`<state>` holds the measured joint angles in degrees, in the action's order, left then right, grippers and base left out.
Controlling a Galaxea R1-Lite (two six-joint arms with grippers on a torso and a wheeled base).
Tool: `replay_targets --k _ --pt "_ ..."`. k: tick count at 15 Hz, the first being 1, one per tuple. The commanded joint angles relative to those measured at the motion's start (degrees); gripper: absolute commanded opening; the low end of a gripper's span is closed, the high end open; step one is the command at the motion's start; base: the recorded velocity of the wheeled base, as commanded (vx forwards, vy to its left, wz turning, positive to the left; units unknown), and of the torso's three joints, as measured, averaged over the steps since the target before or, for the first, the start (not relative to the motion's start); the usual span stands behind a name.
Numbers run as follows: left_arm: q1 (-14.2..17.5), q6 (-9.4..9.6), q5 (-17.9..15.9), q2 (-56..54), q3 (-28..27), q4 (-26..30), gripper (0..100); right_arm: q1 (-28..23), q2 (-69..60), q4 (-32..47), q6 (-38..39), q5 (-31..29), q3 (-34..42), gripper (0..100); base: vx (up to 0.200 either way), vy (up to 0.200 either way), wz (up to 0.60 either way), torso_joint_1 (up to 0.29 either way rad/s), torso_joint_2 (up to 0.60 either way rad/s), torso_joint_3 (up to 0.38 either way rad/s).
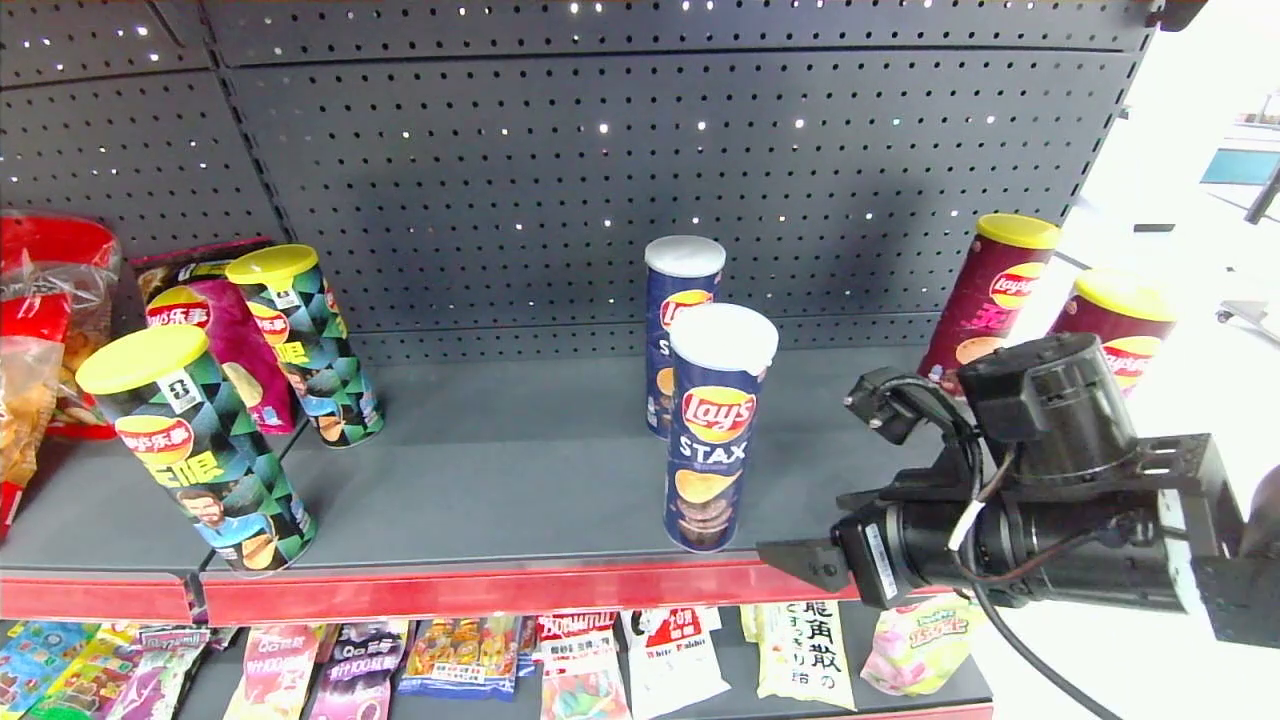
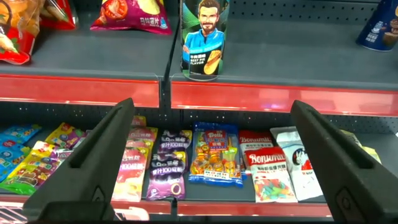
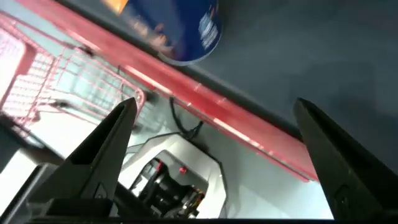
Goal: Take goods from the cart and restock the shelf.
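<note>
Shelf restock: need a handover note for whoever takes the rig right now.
Left hand: open, empty, facing the shelf front.
Right hand: open, empty, low beside the front blue can.
Things: front blue can upright at the shelf's front edge, back blue can upright behind it. The cart is off the shelf edge; its contents can't be seen.
Done: both blue cans are on the shelf.
Left: probably go back to the cart for the next item.

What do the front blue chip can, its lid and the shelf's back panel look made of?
Front blue can: probably a printed cardboard tube, semi-gloss; faint sheen on its wrap. Its lid: likely translucent plastic, frosted white. Back panel: looks like painted sheet metal, matte dark grey, punched with regular holes.
</note>
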<state>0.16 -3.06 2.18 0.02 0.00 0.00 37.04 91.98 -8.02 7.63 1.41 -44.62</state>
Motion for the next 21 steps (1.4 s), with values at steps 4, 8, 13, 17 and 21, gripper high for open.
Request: replay_targets --k 4,8,13,17,21 --pt "0.02 -0.02 0.02 -0.02 0.00 0.00 100 0.14 4.35 0.02 -1.57 -3.26 -2.84 100 0.000 0.000 0.00 0.000 0.00 0.000" --pt "0.02 -0.02 0.02 -0.02 0.00 0.00 100 -0.21 5.84 0.02 -4.99 -6.25 -3.19 100 0.000 0.000 0.00 0.000 0.00 0.000" --pt "0.02 -0.02 0.02 -0.02 0.00 0.00 100 -0.65 9.36 0.02 -5.08 -11.52 -6.27 100 0.000 0.000 0.00 0.000 0.00 0.000" --pt "0.02 -0.02 0.02 -0.02 0.00 0.00 100 -0.91 10.33 -0.06 -6.58 -11.70 -6.97 100 0.000 0.000 0.00 0.000 0.00 0.000" --pt "0.02 -0.02 0.02 -0.02 0.00 0.00 100 -1.00 12.00 -0.06 -6.66 -13.81 -8.64 100 0.000 0.000 0.00 0.000 0.00 0.000"
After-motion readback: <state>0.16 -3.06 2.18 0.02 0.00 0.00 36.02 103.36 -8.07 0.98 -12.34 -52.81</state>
